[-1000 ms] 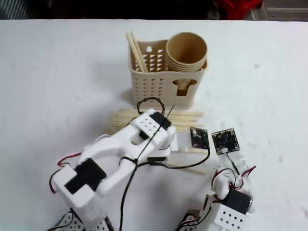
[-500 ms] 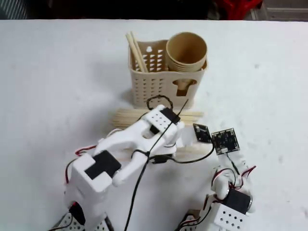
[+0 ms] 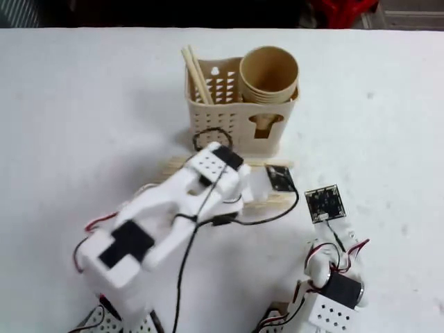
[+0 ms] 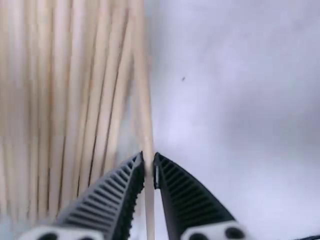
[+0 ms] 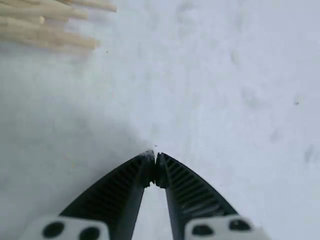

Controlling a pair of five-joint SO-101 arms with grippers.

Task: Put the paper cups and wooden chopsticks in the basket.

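Observation:
A cream slotted basket [image 3: 232,125] stands at the back of the table with stacked paper cups [image 3: 269,73] in its right half and a few wooden chopsticks [image 3: 195,73] leaning in its left half. More chopsticks [image 3: 281,165] lie in a row on the table in front of it, partly under my left arm [image 3: 187,201]. In the left wrist view my left gripper [image 4: 149,159] is shut on a single chopstick [image 4: 144,100] at the edge of the pile [image 4: 70,100]. My right gripper [image 5: 154,157] is shut on nothing, low over bare table, chopstick ends [image 5: 50,30] beyond it.
The white table [image 3: 83,104] has free room to the left and right of the basket. My right arm's base [image 3: 329,291] sits at the front right, its small camera board [image 3: 325,202] close to the left arm's board [image 3: 279,178].
My left arm has swung back toward the basket and slightly left, its wrist now over the chopstick row. The right arm has not moved.

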